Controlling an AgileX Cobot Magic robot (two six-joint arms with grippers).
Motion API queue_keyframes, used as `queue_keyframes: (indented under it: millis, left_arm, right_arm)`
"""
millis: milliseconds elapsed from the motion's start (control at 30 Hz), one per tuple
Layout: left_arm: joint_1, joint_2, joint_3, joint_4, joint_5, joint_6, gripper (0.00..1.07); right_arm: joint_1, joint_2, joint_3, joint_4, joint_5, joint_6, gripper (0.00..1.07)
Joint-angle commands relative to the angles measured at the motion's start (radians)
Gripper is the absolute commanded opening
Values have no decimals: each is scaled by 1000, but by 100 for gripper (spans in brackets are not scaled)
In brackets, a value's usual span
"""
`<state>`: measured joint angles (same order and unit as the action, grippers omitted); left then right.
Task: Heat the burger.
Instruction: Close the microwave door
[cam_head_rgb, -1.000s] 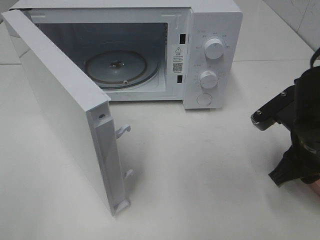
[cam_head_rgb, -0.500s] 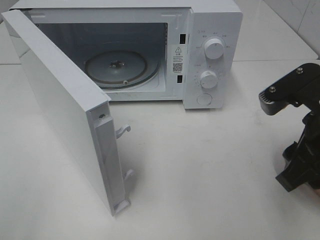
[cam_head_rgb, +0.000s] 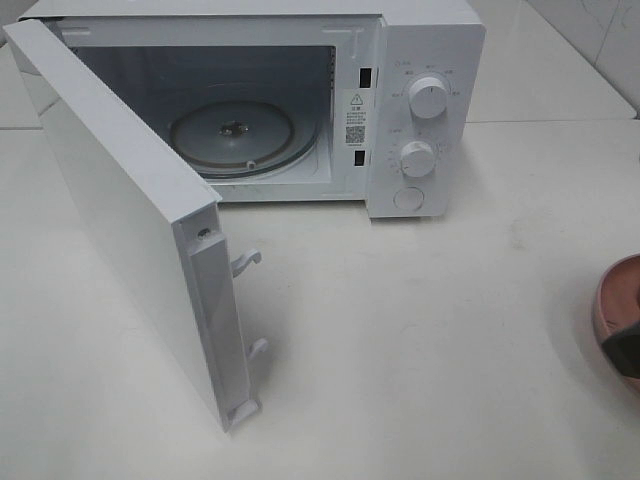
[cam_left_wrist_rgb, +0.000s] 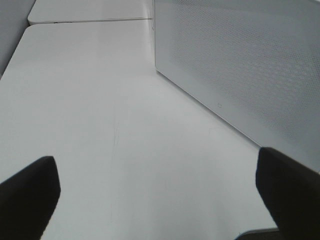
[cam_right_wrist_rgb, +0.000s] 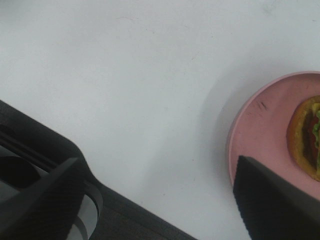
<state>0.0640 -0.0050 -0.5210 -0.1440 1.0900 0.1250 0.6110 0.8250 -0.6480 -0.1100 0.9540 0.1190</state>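
The burger (cam_right_wrist_rgb: 306, 136) lies on a pink plate (cam_right_wrist_rgb: 255, 140) at the edge of the right wrist view, its tan bun and green lettuce partly cut off. My right gripper (cam_right_wrist_rgb: 160, 200) is open with only bare table between its fingers, and one finger (cam_right_wrist_rgb: 275, 205) overlaps the plate's near rim in the picture. In the exterior high view only the plate's rim (cam_head_rgb: 612, 300) shows at the far right, with a dark part of the right arm (cam_head_rgb: 627, 352) over it. My left gripper (cam_left_wrist_rgb: 157, 195) is open above bare table beside the microwave door (cam_left_wrist_rgb: 240, 65).
The white microwave (cam_head_rgb: 425, 110) stands at the back with its door (cam_head_rgb: 130, 220) swung wide open toward the front left. Its glass turntable (cam_head_rgb: 235, 138) holds nothing. Two knobs (cam_head_rgb: 428, 97) sit on its right panel. A table seam runs behind.
The right arm has moved off the right edge of the exterior high view, uncovering the pink plate's rim. The microwave and its door have not moved.
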Motion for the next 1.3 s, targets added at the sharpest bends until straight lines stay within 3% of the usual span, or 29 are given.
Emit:
queue_keyframes:
  millis: [33,233,300,400,600,667,1067,1300]
  left_arm:
    - [-2,-5,3,-3,-14,-1,100]
    - [-2,-5,3,-3,-14,-1,100]
    - [-2,-5,3,-3,-14,-1,100]
    - [-2,-5,3,-3,-14,-1,100]
    - [-2,-5,3,-3,-14,-1,100]
    - [-2,-5,3,-3,-14,-1,100]
    - [-2,-5,3,-3,-14,-1,100]
    - [-2,-4,3,-4,-14,-1,100]
  right_arm:
    - [-3,-87,7,4,59,-10,78]
    - [-3,-236,30,27,93,-10,77]
    - [-18,-375,76,38,81,-9,76]
    - [-29,-410,87,40,81,-9,76]
    - [-152,-591,145,49,42,-16,76]
    - [-232,-681,146,48,43,-34,76]
    - [-453,-863,149,51,43,-45,76]
    - [-459,-861,149,50,43,-44,76]
